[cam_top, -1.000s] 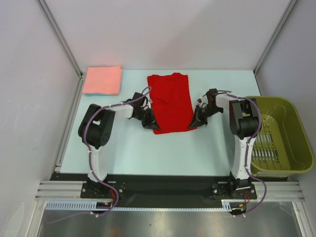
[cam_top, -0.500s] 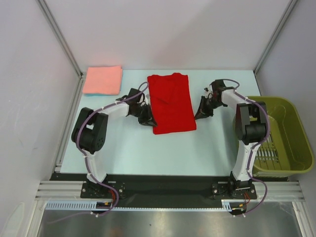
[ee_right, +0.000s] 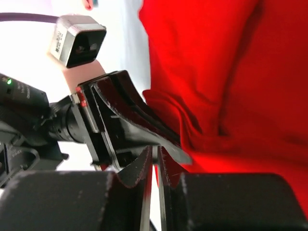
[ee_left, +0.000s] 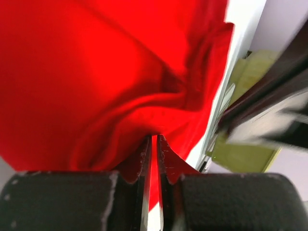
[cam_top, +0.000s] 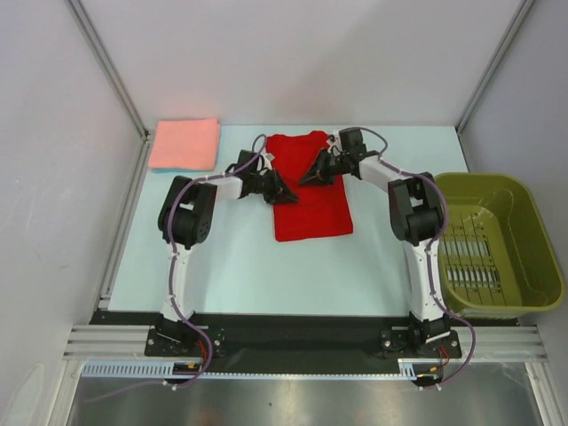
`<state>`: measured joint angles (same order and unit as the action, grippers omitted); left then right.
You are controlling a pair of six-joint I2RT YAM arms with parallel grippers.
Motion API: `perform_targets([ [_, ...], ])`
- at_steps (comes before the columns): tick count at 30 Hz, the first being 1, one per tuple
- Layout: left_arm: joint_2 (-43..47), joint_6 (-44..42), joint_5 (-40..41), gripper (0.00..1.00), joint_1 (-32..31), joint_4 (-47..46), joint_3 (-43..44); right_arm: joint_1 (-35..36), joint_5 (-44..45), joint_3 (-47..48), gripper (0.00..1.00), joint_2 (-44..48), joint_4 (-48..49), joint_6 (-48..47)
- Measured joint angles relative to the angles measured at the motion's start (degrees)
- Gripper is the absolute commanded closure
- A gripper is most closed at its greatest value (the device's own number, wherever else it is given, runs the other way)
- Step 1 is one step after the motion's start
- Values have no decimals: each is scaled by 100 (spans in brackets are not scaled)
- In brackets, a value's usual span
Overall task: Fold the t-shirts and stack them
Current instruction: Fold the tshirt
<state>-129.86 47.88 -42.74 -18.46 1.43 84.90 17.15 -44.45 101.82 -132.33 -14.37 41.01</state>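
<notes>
Far back on the surface (cam_top: 231,257), the limp, light red t-shirt (cam_top: 312,211) is probably best taken by its edge, while the left end effector (cam_top: 284,195) is shut over its middle; the right end effector (cam_top: 306,178) is clenched, catch unclear.

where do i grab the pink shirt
I'd pinch the pink shirt at its right edge, coming from the right: it lies folded flat in the far left corner, walled behind and left. Left gripper and right gripper are shut over the red shirt.
</notes>
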Motion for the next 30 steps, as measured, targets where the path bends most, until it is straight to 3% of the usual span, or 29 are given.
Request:
perform_targets([
  [7,-131,278,-72,89,160,-291,0,55,-302,-195,90,-605,787,758],
  [20,-459,251,-258,87,638,-197,361,-1331,-614,-636,87,-828,1740,1014],
  [21,-463,190,-245,84,638,-76,442,-1401,-627,-623,87,-831,1722,988],
  [23,-463,-2,-175,67,638,168,614,-1504,-636,-566,86,-831,1593,883],
  [26,-302,-358,52,53,638,584,726,-1578,-588,-413,81,-774,1032,527],
  [27,-166,-522,173,49,636,800,726,-1589,-494,-343,71,-704,704,315],
  [30,481,-1082,634,39,612,1436,638,-1589,-74,-205,54,-330,-474,-472],
])
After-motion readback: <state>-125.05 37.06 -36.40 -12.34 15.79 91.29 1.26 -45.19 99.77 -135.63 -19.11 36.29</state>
